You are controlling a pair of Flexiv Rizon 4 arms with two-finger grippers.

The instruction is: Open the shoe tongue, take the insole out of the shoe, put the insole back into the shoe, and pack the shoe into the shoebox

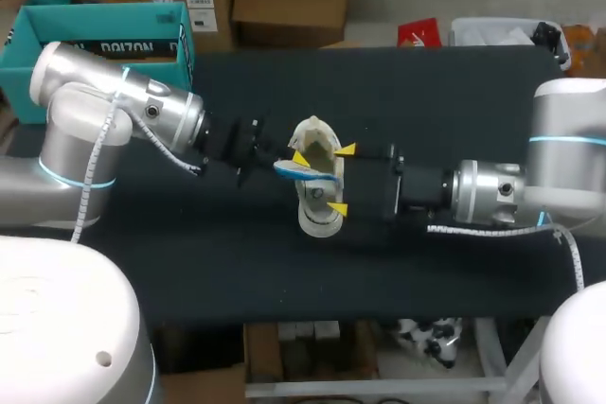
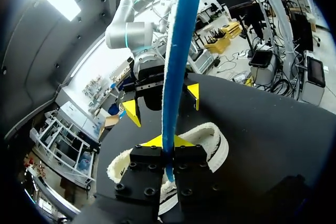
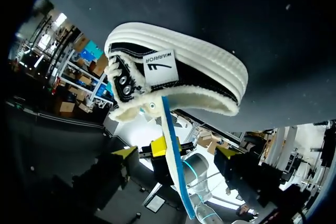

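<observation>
Two hands work over the dark worktop (image 1: 445,101), and the task's things number one shoe, one insole and one shoebox.

Nearest in the left wrist view is the left hand (image 2: 160,153), its black fingers clenched on the blue insole (image 2: 178,72). The insole stands edge-on between them and rises straight out ahead of the hand. Its lower tip hangs over the shoe's fleecy opening.

Just under and beyond that hand lies the shoe (image 2: 212,140), cream-soled with a pale fuzzy lining, resting on the worktop. In the head view it sits near the middle of the worktop, between the two arms. The left arm comes in from the left and the right arm from the right.

Directly past the shoe is the right hand (image 1: 341,180), its fingers spread wide and released. One yellow tip stands by each end of the shoe's right side. In the right wrist view the shoe (image 3: 178,74) is ahead of those parted fingers rather than pinched between them. That view shows its black upper and ribbed cream sole side-on, with the insole slanting out of the collar toward the camera.

Farthest off, at the worktop's far left corner behind the left arm, stands the teal shoebox (image 1: 104,21), well apart from the shoe and both hands.
</observation>
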